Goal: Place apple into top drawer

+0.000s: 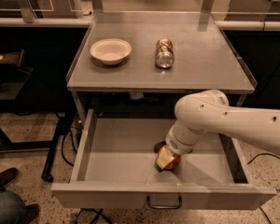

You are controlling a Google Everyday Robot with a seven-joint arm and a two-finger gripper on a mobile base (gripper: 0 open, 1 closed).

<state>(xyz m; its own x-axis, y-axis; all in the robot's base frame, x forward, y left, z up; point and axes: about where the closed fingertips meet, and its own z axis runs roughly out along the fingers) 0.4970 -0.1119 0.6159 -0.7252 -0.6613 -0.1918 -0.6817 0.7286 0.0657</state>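
Note:
The top drawer (107,162) stands pulled open below the grey table, with its dark pull handle (164,204) at the front centre. My gripper (164,159) reaches down into the drawer from the right, low over its floor at centre right. The red-orange apple (173,162) sits in the gripper, mostly covered by it, at or just above the drawer floor. I cannot tell whether the apple touches the floor.
On the table top (205,64) a white bowl (110,50) stands at the left and a silver-brown can (164,53) lies on its side at the middle. My white arm (233,120) crosses the drawer's right side. A person's shoes (4,197) are at the lower left.

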